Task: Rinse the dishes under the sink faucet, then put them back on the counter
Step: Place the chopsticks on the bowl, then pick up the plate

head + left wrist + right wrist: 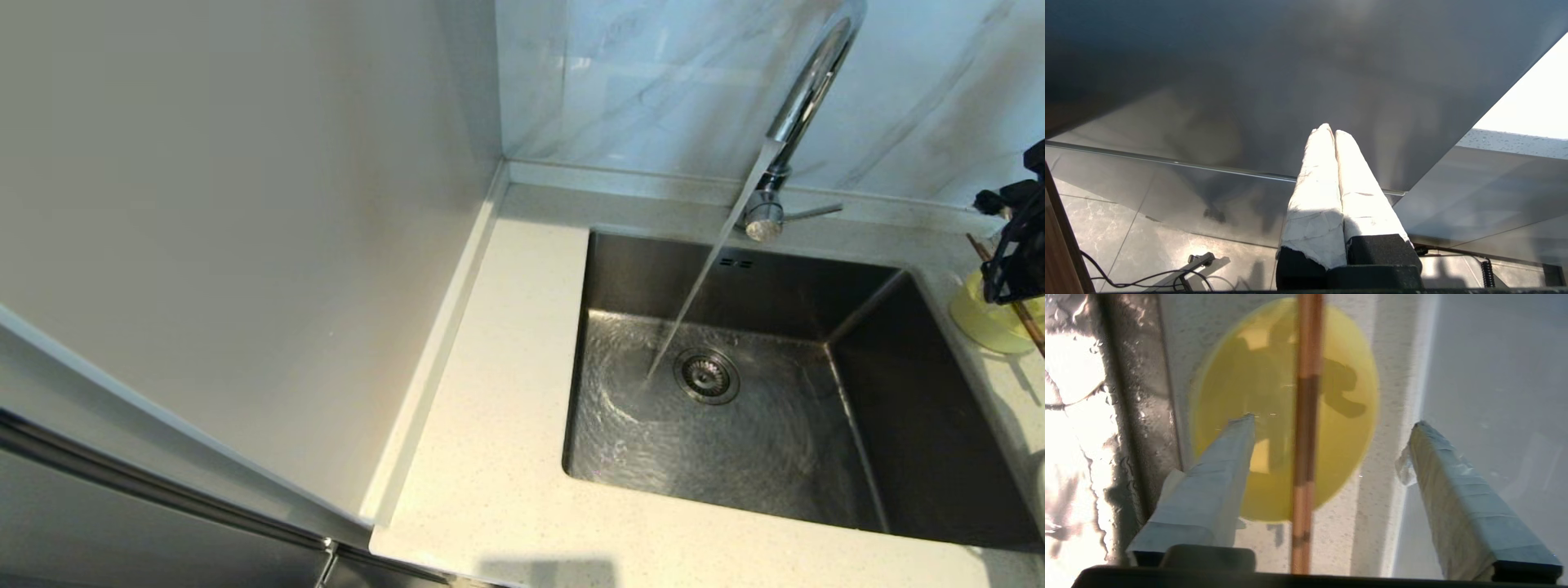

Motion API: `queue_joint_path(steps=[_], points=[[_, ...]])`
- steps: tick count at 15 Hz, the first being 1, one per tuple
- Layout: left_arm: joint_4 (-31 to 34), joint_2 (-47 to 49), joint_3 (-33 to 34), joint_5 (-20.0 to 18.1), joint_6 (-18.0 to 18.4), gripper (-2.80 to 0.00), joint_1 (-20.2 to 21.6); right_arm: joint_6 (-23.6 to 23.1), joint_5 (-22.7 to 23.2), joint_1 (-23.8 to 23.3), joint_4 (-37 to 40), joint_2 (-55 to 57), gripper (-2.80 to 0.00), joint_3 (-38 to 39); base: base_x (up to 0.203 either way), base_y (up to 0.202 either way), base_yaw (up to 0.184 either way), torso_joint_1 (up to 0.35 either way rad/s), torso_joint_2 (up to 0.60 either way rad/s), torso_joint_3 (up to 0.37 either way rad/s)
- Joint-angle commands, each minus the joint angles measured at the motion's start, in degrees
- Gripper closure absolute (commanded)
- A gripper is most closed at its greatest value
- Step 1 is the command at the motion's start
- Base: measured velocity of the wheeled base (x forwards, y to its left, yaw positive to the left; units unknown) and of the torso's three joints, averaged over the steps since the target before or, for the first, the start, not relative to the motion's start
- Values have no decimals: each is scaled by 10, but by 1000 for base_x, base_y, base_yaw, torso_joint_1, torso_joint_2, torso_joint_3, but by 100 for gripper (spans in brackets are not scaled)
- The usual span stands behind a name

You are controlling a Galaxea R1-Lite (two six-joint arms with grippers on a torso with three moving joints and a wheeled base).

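The chrome faucet point(804, 98) is running, and a stream of water point(694, 302) falls into the steel sink point(914, 425). On the counter point(490, 425) right of the sink sits the pale yellow bowl point(984, 327) point(1274, 375), with the brown chopsticks point(977, 247) point(1306, 416) lying across its rim. My right gripper point(1012, 265) point(1333, 420) hovers over them, open, one finger on each side of the chopsticks and touching nothing. My left gripper point(1331, 130) is shut and empty, beside a cabinet panel, outside the head view. The white plate is out of view.
A grey side wall point(245, 204) rises left of the counter's raised rim. A marble backsplash point(653, 82) stands behind the faucet. The drain strainer point(706, 376) lies in the wet basin floor. Cables point(1167, 277) lie on the floor tiles below the left gripper.
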Motion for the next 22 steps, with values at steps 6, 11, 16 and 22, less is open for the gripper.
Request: queue_joint_path(steps=[6,11,16,22], points=[[0,0,0,0,0,0,0,4,40,-12,53,-86,-280,9,0,0,0,0,0,0],[0,0,0,0,0,0,0,70,132,-13,194,-226,-280,88,0,0,0,0,0,0],[0,0,0,0,0,0,0,127,167,-13,215,-349,-280,321,0,0,0,0,0,0],[0,0,0,0,0,0,0,225,180,-14,88,-343,-280,484,0,0,0,0,0,0]])
